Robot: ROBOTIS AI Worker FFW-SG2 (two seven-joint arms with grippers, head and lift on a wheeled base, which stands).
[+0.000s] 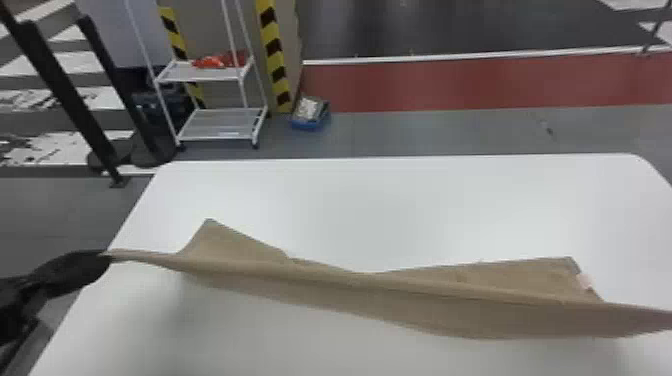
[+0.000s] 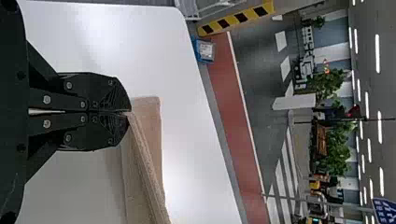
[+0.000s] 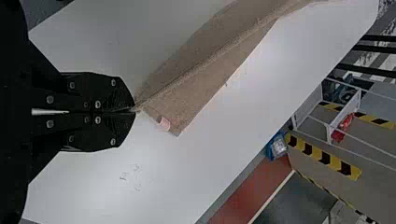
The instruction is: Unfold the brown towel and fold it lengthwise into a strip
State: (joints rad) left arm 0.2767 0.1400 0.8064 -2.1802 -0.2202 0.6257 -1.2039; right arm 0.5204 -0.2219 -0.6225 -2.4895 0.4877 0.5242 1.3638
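Now the brown towel (image 1: 375, 300) goes in a long line over the white table (image 1: 390, 200), from the table's left side to its right side. The left gripper (image 2: 129, 112) has its two fingers pinched together on one end, by the table's left edge. The right gripper (image 3: 135, 111) has its fingers pinched together on the other end, over the table's right part. So the long way of the towel runs from one gripper to the other, and each end sits right at its own gripper's tips.

The held ridge is up like the top of a tent. One part slopes down toward the table's near side. Two corners, the far left corner (image 1: 212, 237) and the far right corner (image 1: 555, 272), poke out toward the table's far side. A little pale tag (image 1: 584, 281) sits on the edge by the right one. How much of the towel touches the table is hard to tell.

It looks like the fold is being made, and the strip is not flat yet. Next, both grippers likely need to lift the ridge together, keeping it straight along the table. If one end goes up first or lets go too soon, the towel may twist or bunch up.
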